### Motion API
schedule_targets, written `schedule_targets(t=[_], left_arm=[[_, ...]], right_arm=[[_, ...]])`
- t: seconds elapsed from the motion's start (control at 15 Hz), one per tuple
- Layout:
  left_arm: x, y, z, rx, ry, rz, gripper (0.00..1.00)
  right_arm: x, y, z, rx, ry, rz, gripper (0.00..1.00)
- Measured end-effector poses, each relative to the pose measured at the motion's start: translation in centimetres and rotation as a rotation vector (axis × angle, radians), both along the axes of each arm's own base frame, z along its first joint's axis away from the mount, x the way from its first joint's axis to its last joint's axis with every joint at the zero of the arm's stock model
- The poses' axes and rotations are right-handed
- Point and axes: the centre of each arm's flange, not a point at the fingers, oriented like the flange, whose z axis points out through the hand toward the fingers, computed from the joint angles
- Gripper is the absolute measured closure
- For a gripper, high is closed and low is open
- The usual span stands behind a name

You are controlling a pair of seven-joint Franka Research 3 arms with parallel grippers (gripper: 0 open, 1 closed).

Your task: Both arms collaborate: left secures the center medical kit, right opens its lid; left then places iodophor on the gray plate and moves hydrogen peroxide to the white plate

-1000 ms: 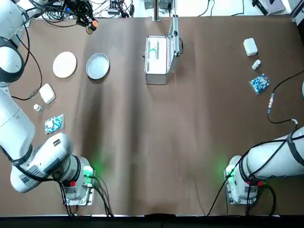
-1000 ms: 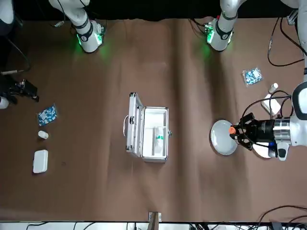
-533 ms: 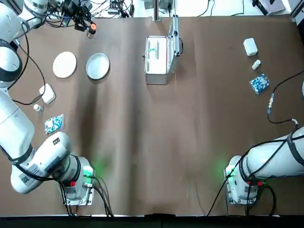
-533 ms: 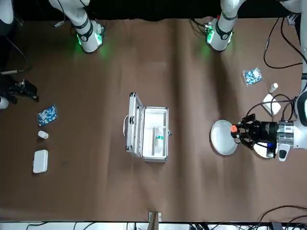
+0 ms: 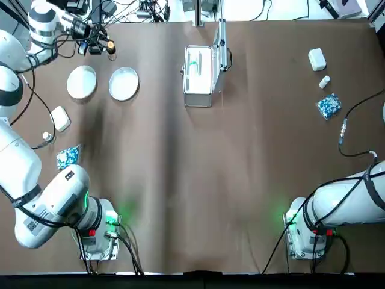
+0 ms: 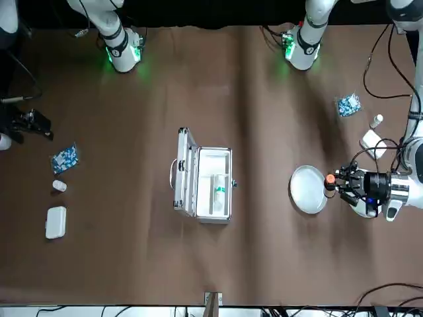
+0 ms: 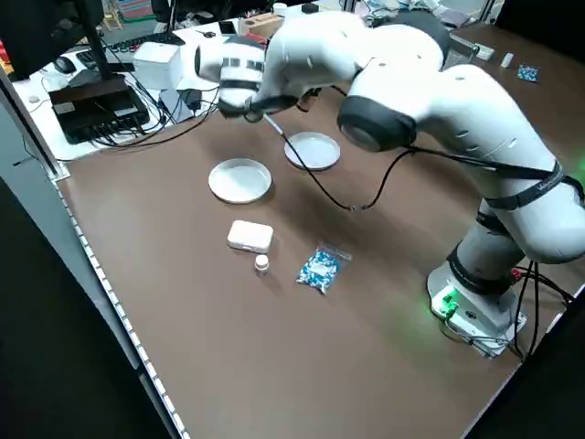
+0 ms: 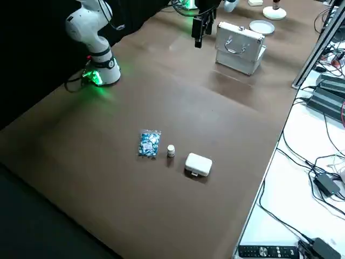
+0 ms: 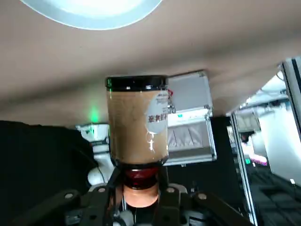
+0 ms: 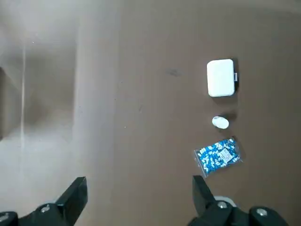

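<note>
left gripper (image 6: 332, 179): near the worktop's (image 5: 240, 180) far left corner, raised; fingers closed about the iodophor (image 9: 138, 122), a brown bottle with orange cap, held off the surface.

right gripper (image 10: 140, 178): raised over the worktop's right part; fingers wide apart, nothing between them.

medical kit (image 5: 198, 75): metal case, near the middle of the far edge; lid (image 6: 186, 173) standing open on its right side.

hydrogen peroxide (image 6: 219, 192): white bottle, teal label, lying inside the kit.

gray plate (image 5: 124, 83): rimmed, left of the kit, bare.

white plate (image 5: 82, 82): flat, just beside the gray plate, nearer the left edge.

towards the left edge: white box (image 5: 60, 118), small white bottle (image 7: 261, 263), blue-and-white packet (image 7: 320, 269).

towards the right edge: second white box (image 5: 317, 59), second small bottle (image 5: 325, 82), second packet (image 5: 329, 106).
</note>
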Motion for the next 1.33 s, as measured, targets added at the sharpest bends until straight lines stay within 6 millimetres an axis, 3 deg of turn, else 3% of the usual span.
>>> schedule_targets(t=[0.47,0.87,1.33], left_arm=[[-1.0,0.7,-5.7,-0.160,-0.002,0.014,0.67],[-2.3,1.9,-9.4,-0.227,0.019,0.022,0.67],[-3.5,2.3,-12.9,-0.280,0.085,0.051,0.67]], right_arm=[[0.0,0.4,0.0,0.000,0.001,0.007,0.01],[-0.1,1.0,-0.1,0.001,0.014,0.017,0.01],[-0.2,-0.3,0.0,0.000,0.012,-0.005,0.01]])
